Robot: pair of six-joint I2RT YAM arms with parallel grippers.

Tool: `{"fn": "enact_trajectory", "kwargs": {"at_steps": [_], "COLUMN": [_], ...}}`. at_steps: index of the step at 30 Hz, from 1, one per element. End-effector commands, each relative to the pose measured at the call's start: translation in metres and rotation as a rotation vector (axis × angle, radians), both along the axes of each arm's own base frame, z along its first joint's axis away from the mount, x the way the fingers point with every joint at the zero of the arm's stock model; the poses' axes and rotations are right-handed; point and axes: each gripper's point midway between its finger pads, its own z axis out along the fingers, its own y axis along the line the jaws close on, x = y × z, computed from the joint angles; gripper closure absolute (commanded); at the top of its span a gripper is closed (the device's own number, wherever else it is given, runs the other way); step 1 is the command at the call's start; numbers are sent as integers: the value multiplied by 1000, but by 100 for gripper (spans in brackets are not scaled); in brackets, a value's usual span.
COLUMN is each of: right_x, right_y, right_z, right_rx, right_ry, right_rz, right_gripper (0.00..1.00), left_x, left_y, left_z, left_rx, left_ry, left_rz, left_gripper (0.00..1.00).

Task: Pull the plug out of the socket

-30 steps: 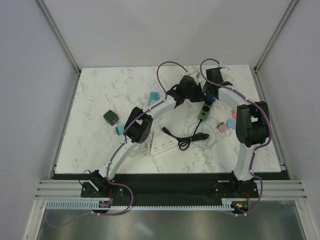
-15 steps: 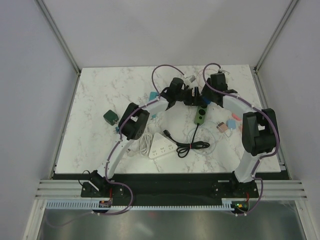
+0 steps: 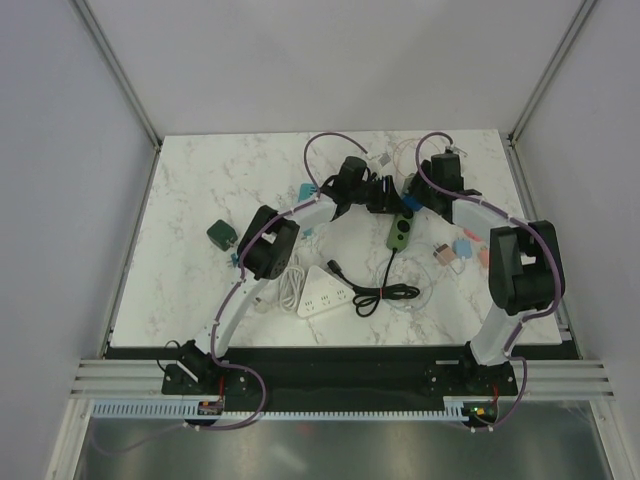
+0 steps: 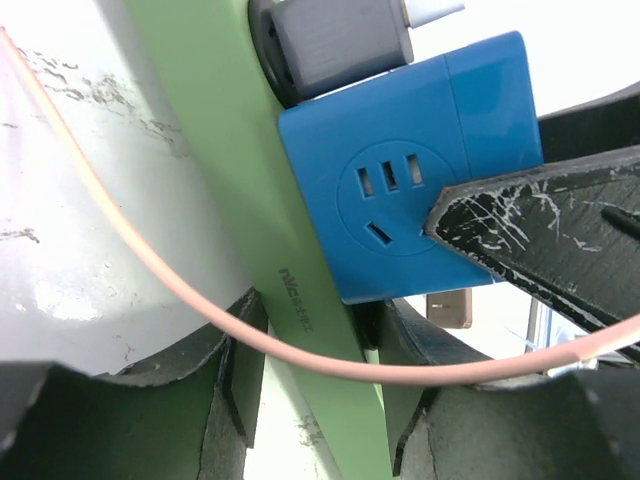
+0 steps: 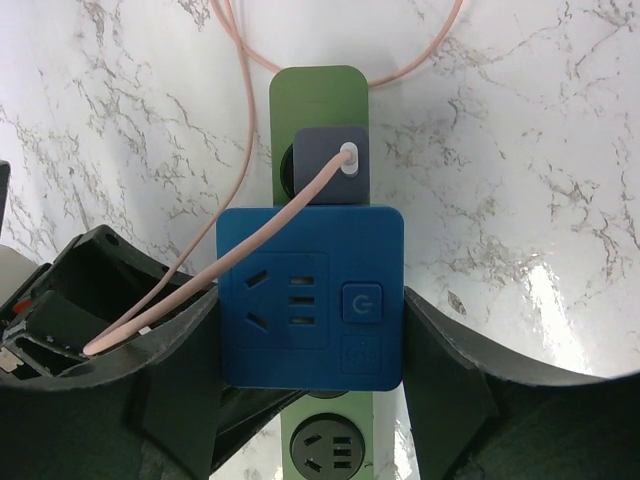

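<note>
Nearest the bases lie a white power strip (image 3: 322,292) and a coiled black cord (image 3: 378,294), neither part of this step. Past them, toward the far middle of the marble table (image 3: 200,180), the green socket strip (image 3: 402,232) carries the blue plug (image 5: 310,300). The left gripper (image 4: 320,345) is closed across the strip's width close by the plug, and the right gripper (image 5: 310,335) clamps the plug's two side faces. I judge the pull should go straight off the strip's face, without rocking, while the left gripper bears down (otherwise the light strip may rise with it). Just beyond sits a grey charger (image 5: 330,160), its pink cable (image 5: 240,90) trailing across the plug; mind it does not snag.
</note>
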Motion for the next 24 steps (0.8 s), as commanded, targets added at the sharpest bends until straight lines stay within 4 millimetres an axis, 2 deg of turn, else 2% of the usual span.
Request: {"fn": "enact_trajectory", "kwargs": {"at_steps": [1, 3, 5, 9, 11, 13, 14, 16, 17, 18, 20, 22, 23, 24], "right_x": [18, 14, 12, 3, 2, 1, 8, 7, 9, 9, 7, 2, 1, -15], "right_y": [27, 27, 26, 19, 16, 9, 4, -7, -12, -15, -17, -5, 6, 19], "right_z": [67, 63, 67, 66, 69, 73, 88, 88, 94, 102, 103, 91, 89, 61], "right_rx": [133, 143, 147, 135, 125, 80, 38, -69, -90, -98, -84, -23, 73, 133], "right_ry": [-212, -211, -224, -235, -244, -241, -263, -222, -233, -235, -233, -216, -227, -181], "right_rz": [52, 46, 42, 17, 16, 23, 15, 25, 19, 15, 16, 53, 48, 84], "right_gripper": [100, 100, 100, 100, 100, 100, 100, 100, 100, 100, 100, 100, 100, 100], "left_x": [-3, 2, 10, 16, 22, 19, 19, 18, 17, 18, 18, 19, 19, 19], "left_y": [-16, -13, -8, 3, 6, 5, 5, 2, 1, 1, 1, 1, 1, 0], "left_z": [13, 7, -3, -18, -20, -23, -23, -24, -24, -24, -26, -24, -27, -26], "left_rx": [-24, -1, 41, 139, 167, 192, 205, 215, 217, 219, 225, 222, 227, 226], "left_ry": [-1, 19, 33, 64, 51, 58, 47, 40, 41, 39, 46, 48, 55, 52], "left_rz": [9, 54, 122, 212, 252, 255, 257, 252, 246, 250, 257, 261, 259, 259], "left_gripper": [74, 90, 98, 98, 98, 98, 98, 98, 98, 98, 98, 98, 98, 98]}}
